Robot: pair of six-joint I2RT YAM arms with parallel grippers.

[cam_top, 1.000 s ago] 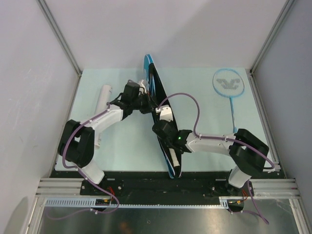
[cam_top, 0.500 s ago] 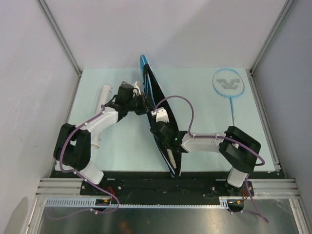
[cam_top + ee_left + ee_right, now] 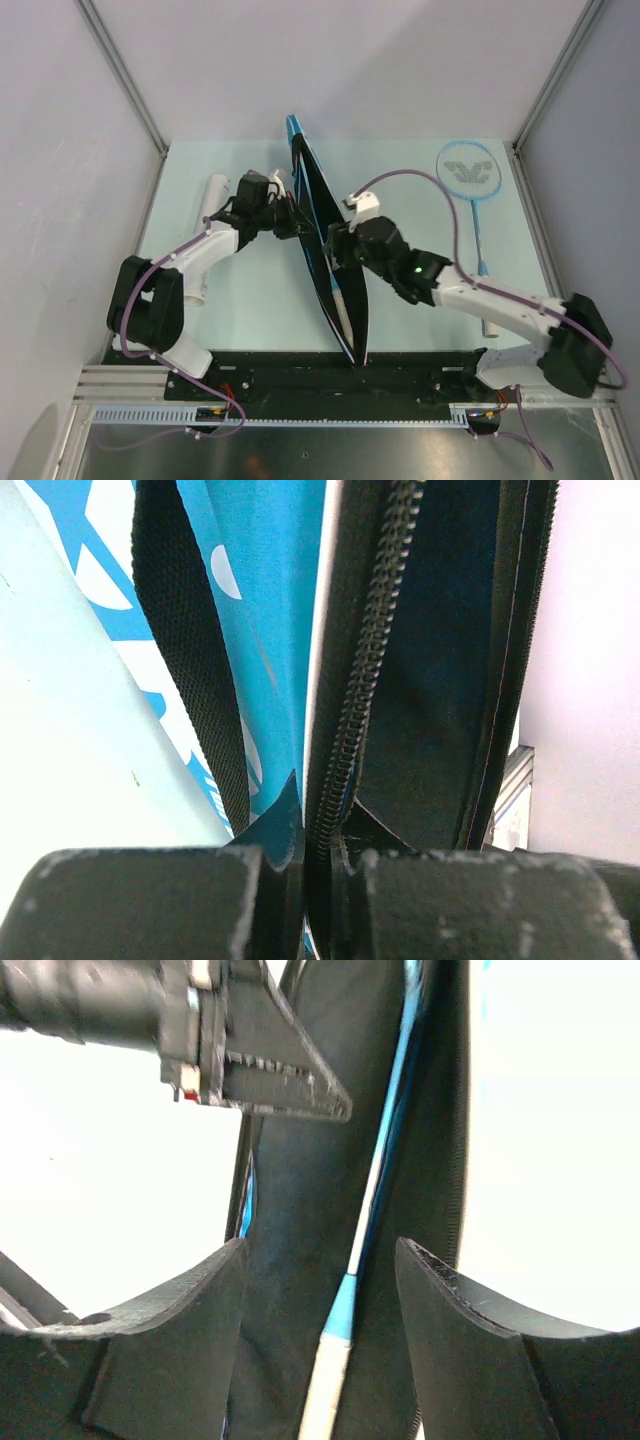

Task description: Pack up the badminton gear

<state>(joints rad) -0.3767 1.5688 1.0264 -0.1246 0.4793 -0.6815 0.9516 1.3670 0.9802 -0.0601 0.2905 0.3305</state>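
Note:
The long blue racket bag (image 3: pixel 318 225) with black edging stands open across the table's middle. My left gripper (image 3: pixel 288 218) is shut on its zipper edge (image 3: pixel 345 740) and holds that flap up. One light-blue racket lies inside the bag; its white handle (image 3: pixel 343 312) and blue shaft (image 3: pixel 380 1195) show. My right gripper (image 3: pixel 335 247) is open over the bag's opening, its fingers (image 3: pixel 455 1310) either side of the shaft and not touching it. The second racket (image 3: pixel 468 175) lies at the back right. The white tube (image 3: pixel 208 215) lies at the left. No shuttlecocks show.
Grey walls and metal posts close in the table on three sides. The left arm's gripper (image 3: pixel 250 1070) shows at the top of the right wrist view. A purple cable (image 3: pixel 420 180) arcs over the right arm.
My right gripper has risen and moved back toward the bag's middle, and its arm has swung out to the right. The bag's flap stands more upright. My left gripper has kept its hold.

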